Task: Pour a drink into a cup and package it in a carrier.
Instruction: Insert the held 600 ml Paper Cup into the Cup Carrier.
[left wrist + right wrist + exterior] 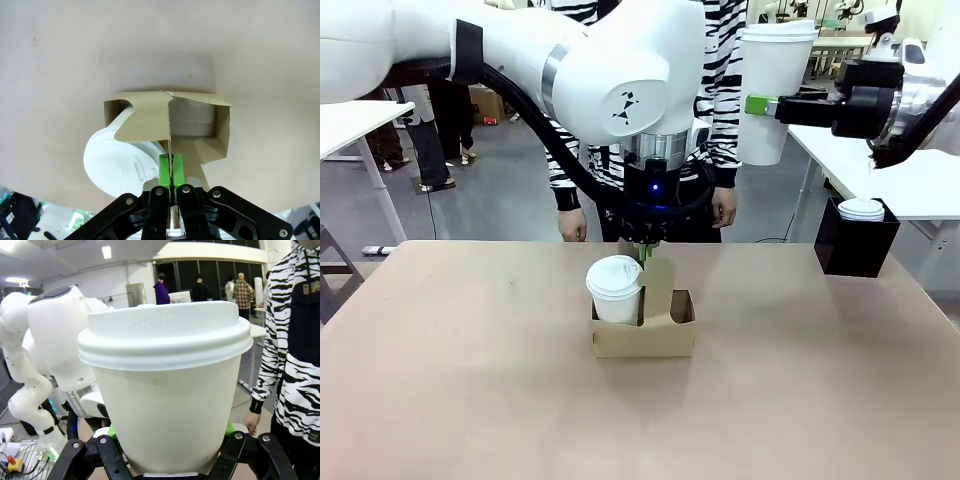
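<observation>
count — cup (616, 290) (777, 95): 2 | carrier (645, 338): 1 | black box (855, 250) of lids (861, 208): 1 | person (725, 90): several

Raised lettering runs across the top of the white lid (165, 335) on the cup (170, 410), too faint to read. A small black triangular emblem (623, 108), without words, marks the left arm's (520, 45) white joint.

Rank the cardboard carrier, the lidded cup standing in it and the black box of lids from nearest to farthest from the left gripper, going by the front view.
1. carrier: mid-table; the left gripper has its jaws on the upright handle panel.
2. lidded cup: in the carrier's left slot, just below the gripper.
3. black box of lids: far off, at the table's right edge.
</observation>
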{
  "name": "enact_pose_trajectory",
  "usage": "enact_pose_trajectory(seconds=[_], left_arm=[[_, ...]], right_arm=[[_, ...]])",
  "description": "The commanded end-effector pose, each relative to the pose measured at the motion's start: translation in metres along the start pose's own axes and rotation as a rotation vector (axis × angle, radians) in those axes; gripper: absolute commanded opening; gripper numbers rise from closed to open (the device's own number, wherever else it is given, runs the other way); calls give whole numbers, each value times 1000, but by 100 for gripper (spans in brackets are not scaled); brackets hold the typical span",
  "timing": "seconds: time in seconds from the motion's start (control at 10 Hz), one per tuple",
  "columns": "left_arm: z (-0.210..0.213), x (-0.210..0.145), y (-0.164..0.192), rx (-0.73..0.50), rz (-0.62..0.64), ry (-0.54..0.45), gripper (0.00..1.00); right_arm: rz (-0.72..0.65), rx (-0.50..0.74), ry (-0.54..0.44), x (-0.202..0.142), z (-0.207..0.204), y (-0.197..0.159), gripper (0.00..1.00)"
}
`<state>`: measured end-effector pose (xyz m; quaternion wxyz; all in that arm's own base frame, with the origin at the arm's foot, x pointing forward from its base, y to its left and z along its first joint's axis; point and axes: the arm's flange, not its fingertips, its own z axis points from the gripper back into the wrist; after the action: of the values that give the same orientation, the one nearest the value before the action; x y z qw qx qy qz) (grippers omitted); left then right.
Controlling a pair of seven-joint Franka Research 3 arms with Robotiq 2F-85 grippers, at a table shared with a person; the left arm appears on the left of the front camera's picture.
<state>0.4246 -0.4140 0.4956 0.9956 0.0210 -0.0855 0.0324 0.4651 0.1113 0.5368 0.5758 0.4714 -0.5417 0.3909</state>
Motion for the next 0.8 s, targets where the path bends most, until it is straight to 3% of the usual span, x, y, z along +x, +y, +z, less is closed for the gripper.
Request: enact_pose_trajectory(seconds=[0.0, 0.1, 0.2, 0.4, 0.5, 0.7], left_arm=[[0, -1, -1, 1, -3, 1, 49], [4, -3, 13, -79, -20, 31, 60], [17, -6, 21, -81, -32, 35, 100], [51, -15, 38, -154, -96, 40, 100], [73, -23, 55, -189, -140, 31, 84], [104, -42, 103, -260, -321, 31, 100]], right_arm=[[20, 6, -19, 3, -3, 0, 80], [20, 6, -19, 3, -3, 0, 80], [20, 6, -19, 3, -3, 0, 80], [-51, 29, 21, -15, -16, -17, 80], [-82, 49, 37, -34, -33, -36, 80], [-120, 134, 55, -67, -57, -44, 80]])
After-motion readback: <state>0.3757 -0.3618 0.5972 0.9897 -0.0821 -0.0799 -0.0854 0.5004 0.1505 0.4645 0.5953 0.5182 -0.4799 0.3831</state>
